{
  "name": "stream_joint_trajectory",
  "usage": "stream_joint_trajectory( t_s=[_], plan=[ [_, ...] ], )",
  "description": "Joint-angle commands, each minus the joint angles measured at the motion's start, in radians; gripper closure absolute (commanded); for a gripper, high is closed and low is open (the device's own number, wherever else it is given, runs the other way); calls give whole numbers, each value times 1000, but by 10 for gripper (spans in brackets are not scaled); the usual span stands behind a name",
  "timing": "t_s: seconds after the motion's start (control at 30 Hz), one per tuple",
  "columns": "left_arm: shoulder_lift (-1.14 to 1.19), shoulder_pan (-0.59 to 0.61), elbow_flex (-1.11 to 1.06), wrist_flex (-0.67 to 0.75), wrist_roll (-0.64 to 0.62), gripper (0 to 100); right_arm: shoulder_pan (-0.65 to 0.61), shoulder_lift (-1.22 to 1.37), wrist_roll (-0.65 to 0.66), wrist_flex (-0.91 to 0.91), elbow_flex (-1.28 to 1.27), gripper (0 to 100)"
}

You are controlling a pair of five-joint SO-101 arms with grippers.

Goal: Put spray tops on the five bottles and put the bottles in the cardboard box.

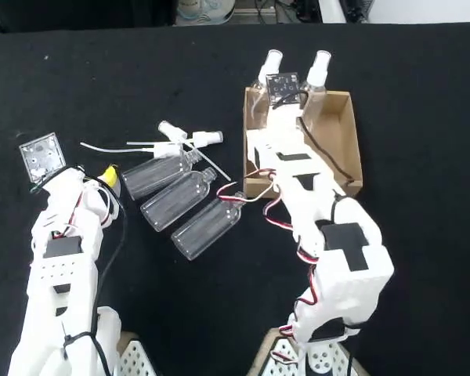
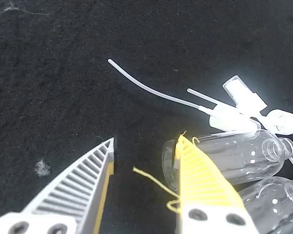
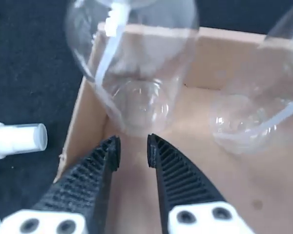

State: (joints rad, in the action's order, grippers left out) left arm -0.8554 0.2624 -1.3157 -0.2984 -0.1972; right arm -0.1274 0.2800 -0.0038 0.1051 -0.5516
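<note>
Three clear uncapped bottles (image 1: 178,200) lie side by side left of the cardboard box (image 1: 348,149). Three white spray tops (image 1: 172,149) with long tubes lie just beyond them. My left gripper (image 1: 103,180) is open above the mat beside the base of the nearest bottle (image 2: 234,156), its yellow finger (image 2: 195,180) next to it, the spray tops (image 2: 229,117) farther off. Two capped bottles (image 1: 268,69) (image 1: 317,69) lean over the box's far wall. My right gripper (image 3: 133,146) hovers inside the box (image 3: 88,112), slightly open and empty, just short of the left capped bottle (image 3: 136,63).
The black mat (image 1: 407,70) covers the table, with free room to the far left and right of the box. A loose spray top (image 3: 19,139) lies outside the box's left wall. Cables from the right arm (image 1: 329,227) hang over the box's near edge.
</note>
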Motion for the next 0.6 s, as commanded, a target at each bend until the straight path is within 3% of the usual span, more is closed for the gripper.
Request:
stream_joint_trajectory(
  t_s=[0.0, 0.27, 0.57],
  plan=[
    [-8, 4, 15, 17, -8, 802, -12, -13, -6, -29, 61, 924],
    [-8, 2, 15, 18, -8, 802, -11, -133, -6, 21, 8, 924],
    [-8, 5, 10, 18, -8, 802, 23, -604, -2, 330, -183, 920]
  ],
)
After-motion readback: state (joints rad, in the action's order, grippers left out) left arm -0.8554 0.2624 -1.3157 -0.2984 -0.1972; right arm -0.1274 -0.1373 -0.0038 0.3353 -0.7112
